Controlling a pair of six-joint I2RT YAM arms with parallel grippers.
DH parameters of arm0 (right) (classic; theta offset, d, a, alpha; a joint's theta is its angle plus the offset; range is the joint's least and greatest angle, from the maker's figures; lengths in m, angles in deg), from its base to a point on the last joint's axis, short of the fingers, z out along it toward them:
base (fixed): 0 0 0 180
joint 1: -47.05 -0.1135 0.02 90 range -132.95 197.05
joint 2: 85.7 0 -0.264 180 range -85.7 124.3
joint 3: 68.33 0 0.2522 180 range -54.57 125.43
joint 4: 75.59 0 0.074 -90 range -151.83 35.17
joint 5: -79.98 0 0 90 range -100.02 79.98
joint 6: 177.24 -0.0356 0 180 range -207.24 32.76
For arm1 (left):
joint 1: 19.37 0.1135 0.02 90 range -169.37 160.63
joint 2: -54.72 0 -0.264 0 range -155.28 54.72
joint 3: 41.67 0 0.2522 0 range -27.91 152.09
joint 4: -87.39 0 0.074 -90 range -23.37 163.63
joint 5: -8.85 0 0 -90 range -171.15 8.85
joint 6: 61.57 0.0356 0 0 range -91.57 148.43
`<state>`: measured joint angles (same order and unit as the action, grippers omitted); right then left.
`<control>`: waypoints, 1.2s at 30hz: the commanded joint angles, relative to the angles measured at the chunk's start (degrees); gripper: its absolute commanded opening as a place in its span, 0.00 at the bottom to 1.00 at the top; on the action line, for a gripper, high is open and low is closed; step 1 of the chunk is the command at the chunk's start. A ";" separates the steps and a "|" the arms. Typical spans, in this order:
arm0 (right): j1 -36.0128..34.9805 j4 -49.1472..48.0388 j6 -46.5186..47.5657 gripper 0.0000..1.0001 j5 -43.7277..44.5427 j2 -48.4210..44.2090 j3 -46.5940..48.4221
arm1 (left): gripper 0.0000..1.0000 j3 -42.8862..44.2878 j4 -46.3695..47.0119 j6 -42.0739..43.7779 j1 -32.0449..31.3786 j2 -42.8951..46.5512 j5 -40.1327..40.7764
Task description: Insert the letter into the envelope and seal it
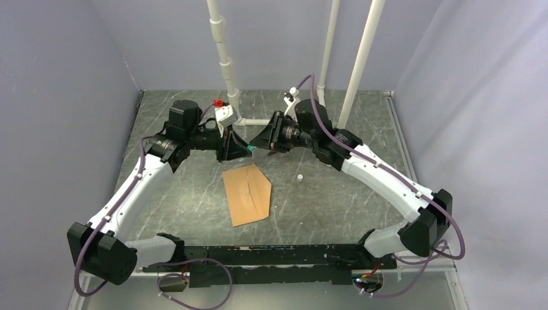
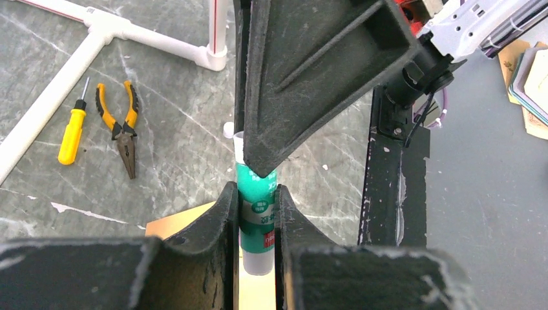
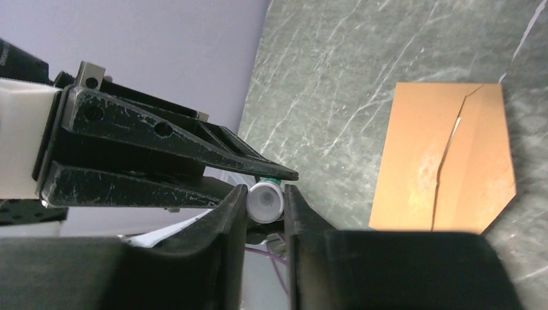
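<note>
The brown envelope point(image 1: 245, 194) lies flat mid-table with its pointed side to the right; it also shows in the right wrist view point(image 3: 439, 155) and partly under the left fingers point(image 2: 174, 223). No separate tan letter shows. My left gripper point(image 1: 242, 151) point(image 2: 257, 190) is shut on the body of a green-and-white glue stick point(image 2: 258, 206), held in the air above the envelope's far end. My right gripper point(image 1: 257, 144) point(image 3: 266, 190) meets it tip to tip, its fingers opening round the stick's white round end point(image 3: 265, 201).
White PVC pipes point(image 1: 223, 58) rise at the back, with a pipe joint on the table point(image 2: 97, 29). A yellow screwdriver point(image 2: 71, 132) and yellow-handled pliers point(image 2: 123, 132) lie near it. A small white piece point(image 1: 300, 175) lies right of the envelope. Purple walls enclose the table.
</note>
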<state>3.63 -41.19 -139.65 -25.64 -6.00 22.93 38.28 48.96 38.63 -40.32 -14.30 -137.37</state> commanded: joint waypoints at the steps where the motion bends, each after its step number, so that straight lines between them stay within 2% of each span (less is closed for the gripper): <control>1: 0.43 -4.26 -2.02 0.46 0.01 -0.19 0.88 | 0.02 -0.19 1.56 -0.42 -0.32 2.82 -0.98; 2: 0.44 -4.82 -0.50 0.59 -1.39 -1.16 -0.33 | 0.02 -0.03 1.41 -0.36 -0.32 2.91 -1.03; 3: 0.46 -5.79 0.76 0.67 -2.69 -2.14 -1.82 | 0.02 0.13 1.10 -0.29 -0.32 2.90 -1.18; 6: 0.44 -9.58 3.34 0.71 -7.23 -4.90 -6.02 | 0.02 0.26 1.00 -0.26 -0.30 2.75 -1.33; 9: 0.44 -9.62 4.07 0.64 -9.19 -4.39 -6.77 | 0.02 0.10 1.18 -0.44 -0.32 2.47 -1.91; 14: 0.44 -10.94 3.70 0.40 -9.18 -3.02 -6.80 | 0.02 0.42 0.33 0.09 -0.32 2.00 -3.32; 17: 0.44 -11.57 3.63 0.41 -7.64 -3.17 -7.10 | 0.02 0.83 -0.89 1.03 -0.32 1.97 -4.80; 21: 0.45 -14.00 2.68 0.55 -6.81 -4.73 -8.15 | 0.02 0.81 -1.85 1.90 -0.32 2.25 -4.46; 24: 0.44 -13.48 2.53 0.59 -5.61 -5.11 -7.58 | 0.02 0.74 -1.84 2.12 -0.32 2.30 -4.47; 27: 0.36 -10.51 4.05 0.56 -2.76 -3.65 -5.17 | 0.02 0.86 -2.37 2.96 -0.32 2.07 -6.18; 32: -0.22 -7.46 6.61 0.43 -4.96 -1.25 -1.75 | 0.02 0.63 -2.26 3.10 -0.32 2.26 -5.16; 36: -0.44 -7.43 7.89 0.40 -8.80 -0.81 -1.34 | 0.02 0.38 -1.05 1.75 -0.32 2.54 -1.84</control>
<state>3.48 -48.84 -134.18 -31.41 -7.11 18.97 37.91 46.34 40.75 -40.47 -12.88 -140.85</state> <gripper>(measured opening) 0.408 0.188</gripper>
